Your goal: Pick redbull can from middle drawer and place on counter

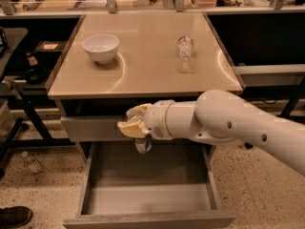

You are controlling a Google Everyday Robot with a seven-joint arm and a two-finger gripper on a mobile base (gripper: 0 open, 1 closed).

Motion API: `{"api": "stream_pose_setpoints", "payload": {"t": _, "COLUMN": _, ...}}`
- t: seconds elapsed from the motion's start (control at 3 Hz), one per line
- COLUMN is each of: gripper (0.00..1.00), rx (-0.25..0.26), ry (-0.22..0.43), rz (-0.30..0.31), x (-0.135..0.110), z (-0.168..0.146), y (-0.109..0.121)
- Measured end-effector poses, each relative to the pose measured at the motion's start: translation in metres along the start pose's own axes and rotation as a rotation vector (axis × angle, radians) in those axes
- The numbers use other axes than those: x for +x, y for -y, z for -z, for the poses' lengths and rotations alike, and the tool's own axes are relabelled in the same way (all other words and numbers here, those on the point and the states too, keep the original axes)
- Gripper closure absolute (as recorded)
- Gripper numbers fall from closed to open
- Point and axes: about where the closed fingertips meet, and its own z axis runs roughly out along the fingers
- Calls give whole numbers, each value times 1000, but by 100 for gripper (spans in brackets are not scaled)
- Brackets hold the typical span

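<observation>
My gripper (134, 126) hangs in front of the cabinet, just above the open middle drawer (147, 197) and below the counter's front edge. Its cream fingers are shut on the redbull can (143, 145), whose lower part shows under the fingers, held clear above the drawer's grey floor. The white arm reaches in from the right. The counter (147, 75) is the glossy beige top of the cabinet. The drawer floor is bare.
A white bowl (101, 46) stands on the counter at the back left. A clear crinkled bottle (185, 54) stands at the back right. A closed grey drawer front (90, 128) sits behind the gripper. Dark shelves flank the cabinet on both sides.
</observation>
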Motion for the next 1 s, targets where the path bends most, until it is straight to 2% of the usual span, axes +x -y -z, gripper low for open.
{"api": "stream_pose_setpoints", "payload": {"t": 0.67, "gripper": 100, "rx": -4, "ry": 8, "rz": 81, "x": -68, "z": 25, "y": 10}}
{"api": "stream_pose_setpoints", "payload": {"t": 1.0, "gripper": 100, "rx": 15, "ry": 15, "rz": 139, "x": -102, "z": 43, "y": 15}}
